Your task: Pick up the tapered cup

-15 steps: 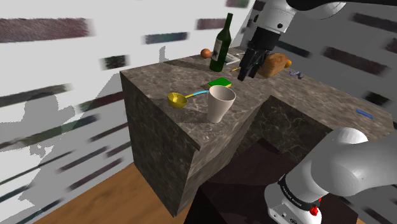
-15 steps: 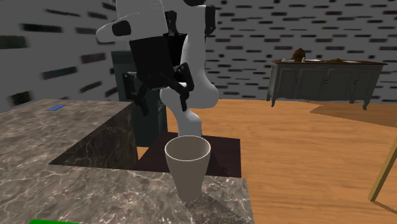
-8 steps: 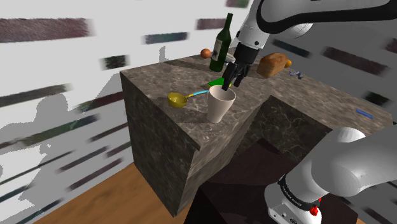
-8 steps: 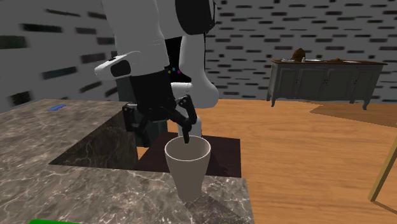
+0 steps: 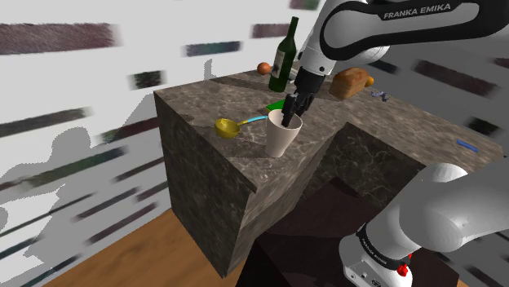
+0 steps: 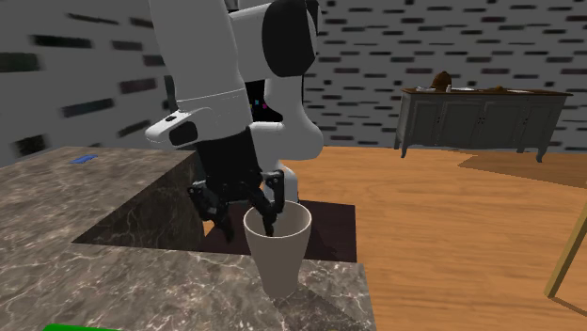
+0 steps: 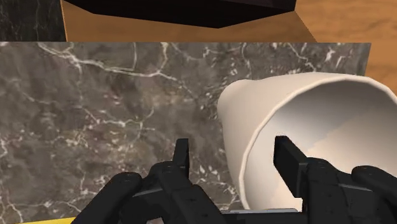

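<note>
One cream tapered cup (image 5: 283,137) stands upright on the marble counter (image 5: 204,102), close to its near corner: long axis vertical, wide mouth up, narrow base down. White arm (image 5: 359,33) arches over from the stand (image 5: 302,228) at 5 o'clock, wrist aimed steeply down. Black gripper (image 5: 287,116) is spread wide, straddling the rim. In the wrist view one finger (image 7: 289,162) sits inside the cup, the other outside over the marble; contact with the wall, can't tell. Green bottle (image 5: 284,57) at 12 o'clock of the cup, yellow scoop (image 5: 226,126) at 10. Green flat item (image 5: 276,105) mostly hidden behind the gripper.
</note>
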Robot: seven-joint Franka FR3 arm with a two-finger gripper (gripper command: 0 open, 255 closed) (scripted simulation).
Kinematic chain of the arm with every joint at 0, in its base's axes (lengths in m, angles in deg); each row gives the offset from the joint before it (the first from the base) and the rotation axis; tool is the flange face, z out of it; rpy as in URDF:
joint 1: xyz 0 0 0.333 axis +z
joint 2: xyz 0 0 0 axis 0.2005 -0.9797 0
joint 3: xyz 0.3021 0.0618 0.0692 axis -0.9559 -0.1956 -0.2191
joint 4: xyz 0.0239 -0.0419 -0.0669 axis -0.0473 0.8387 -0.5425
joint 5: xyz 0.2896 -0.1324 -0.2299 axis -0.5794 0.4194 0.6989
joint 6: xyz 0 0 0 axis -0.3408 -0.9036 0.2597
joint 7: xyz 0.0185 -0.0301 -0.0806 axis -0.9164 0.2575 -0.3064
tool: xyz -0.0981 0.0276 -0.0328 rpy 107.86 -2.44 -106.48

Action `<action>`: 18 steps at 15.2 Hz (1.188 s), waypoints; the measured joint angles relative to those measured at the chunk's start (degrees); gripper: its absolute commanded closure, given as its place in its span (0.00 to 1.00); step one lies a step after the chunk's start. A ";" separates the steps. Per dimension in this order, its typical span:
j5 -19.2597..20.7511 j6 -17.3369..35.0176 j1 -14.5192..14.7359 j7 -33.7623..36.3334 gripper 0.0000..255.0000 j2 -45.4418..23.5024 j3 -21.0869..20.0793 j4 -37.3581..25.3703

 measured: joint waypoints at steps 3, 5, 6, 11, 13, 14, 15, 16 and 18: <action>-0.02 0.15 0.00 -0.05 1.00 -0.01 0.01 0.10; -0.04 0.17 0.01 -0.05 1.00 0.00 0.01 0.11; -0.05 0.18 0.01 -0.05 1.00 0.01 0.00 0.11; 0.06 -0.79 -0.03 0.10 1.00 0.29 0.01 -0.53; 0.20 -2.30 -0.10 0.28 1.00 0.59 0.08 -1.76; 0.25 -2.95 -0.11 0.38 1.00 0.75 0.08 -2.24; 0.34 -3.77 -0.16 0.42 1.00 0.95 0.16 -2.86; 0.36 -4.57 -0.13 0.64 1.00 1.00 0.10 -3.63; 0.45 -6.28 -0.12 0.99 1.00 1.57 0.05 -4.82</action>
